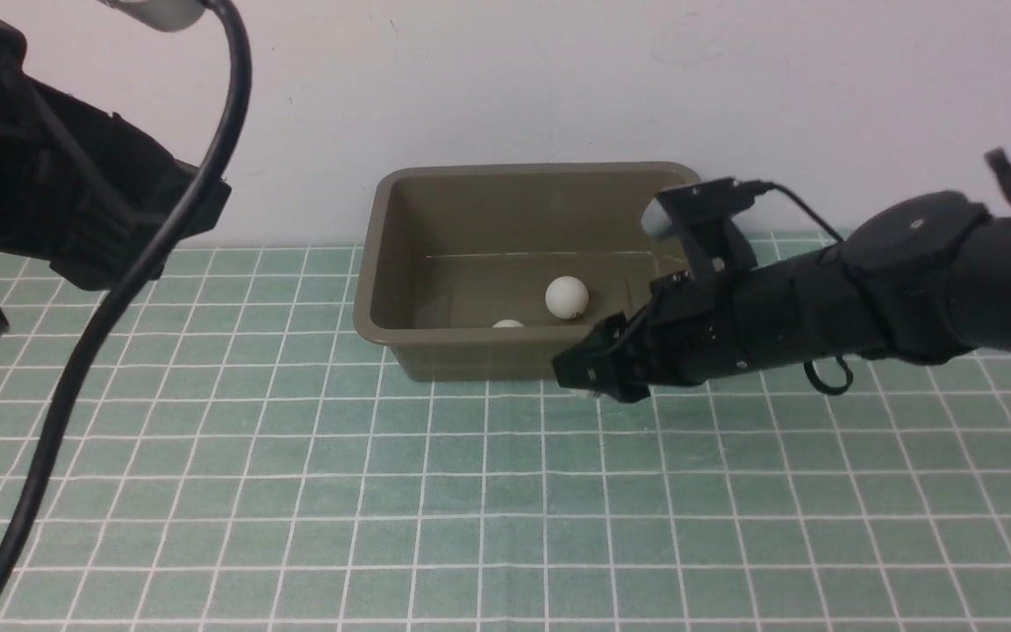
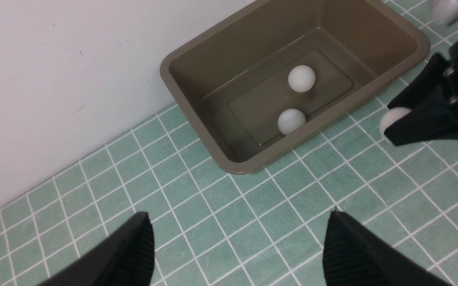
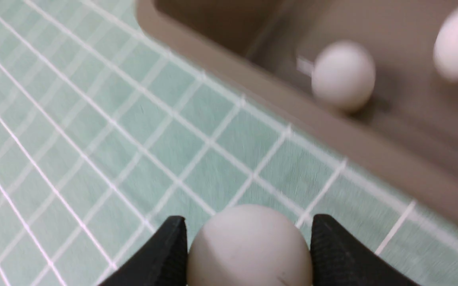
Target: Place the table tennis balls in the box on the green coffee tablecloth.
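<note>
The olive-brown box (image 1: 400, 263) stands on the green checked tablecloth (image 1: 295, 491) against the wall. Two white balls lie inside it: one (image 1: 567, 297) near the middle, one (image 1: 508, 324) mostly hidden behind the front wall. Both show in the left wrist view (image 2: 301, 78) (image 2: 291, 121). My right gripper (image 1: 589, 373) is shut on the third ball (image 3: 249, 246) and holds it just outside the box's front right corner, low over the cloth. That ball also shows in the left wrist view (image 2: 392, 118). My left gripper (image 2: 237, 222) is open and empty, raised at the left.
A white wall (image 1: 558, 79) rises directly behind the box. A black cable (image 1: 119, 298) hangs from the left arm across the left of the front view. The cloth spreads in front of the box.
</note>
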